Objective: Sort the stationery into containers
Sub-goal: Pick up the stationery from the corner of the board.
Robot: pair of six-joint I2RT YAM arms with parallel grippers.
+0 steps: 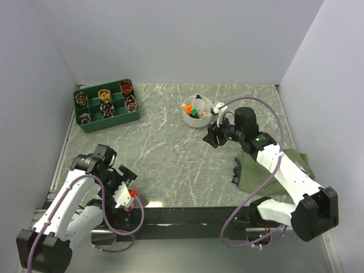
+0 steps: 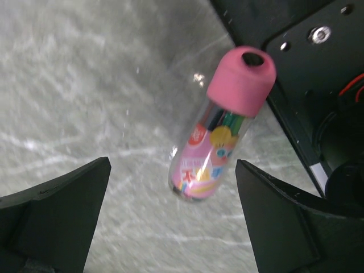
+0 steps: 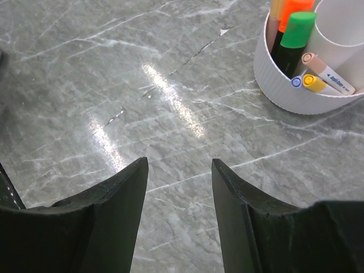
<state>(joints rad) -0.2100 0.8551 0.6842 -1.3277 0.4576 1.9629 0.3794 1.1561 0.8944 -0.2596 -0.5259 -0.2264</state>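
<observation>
Far left: green tray (image 1: pixel 107 105) with coiled bands in its compartments. It is not part of the sort and neither arm is near it.

Left gripper (image 2: pixel 173 170): low over the table's near edge, fingers wide apart, holding nothing. Pink marker (image 2: pixel 222 131) lies flat on the marble just beyond the fingertips and roughly centred in the gap. Its cap points toward the black base plate (image 2: pixel 318 85). The body looks like a clear tube with coloured print or small pens inside; I cannot tell which from this view. Judgement: the wide opening and the straddling line-up suit a grasp across the barrel, not yet made. The marker sits near the plate edge, so the right-hand finger has little room on that side.

Centre: bare marble between the arms.

Bowl (image 1: pixel 197 112): far side of the table, right of centre, well apart from the pink marker. In the right wrist view it holds a green-capped marker (image 3: pixel 296 34) and an orange cap (image 3: pixel 296 7) standing upright in one compartment. White pens (image 3: pixel 321 77) lean in the next one, beside the central cup (image 3: pixel 341 31).

Right gripper (image 3: pixel 180 165): just beside the bowl on its near side, fingers parted, empty, nothing between them but table. Judgement: idle near the drop point.

Far right: olive pouch (image 1: pixel 259 183) lies under the right arm.

Judgement: the sort is mostly done. The pink marker is the only loose piece I can see.
</observation>
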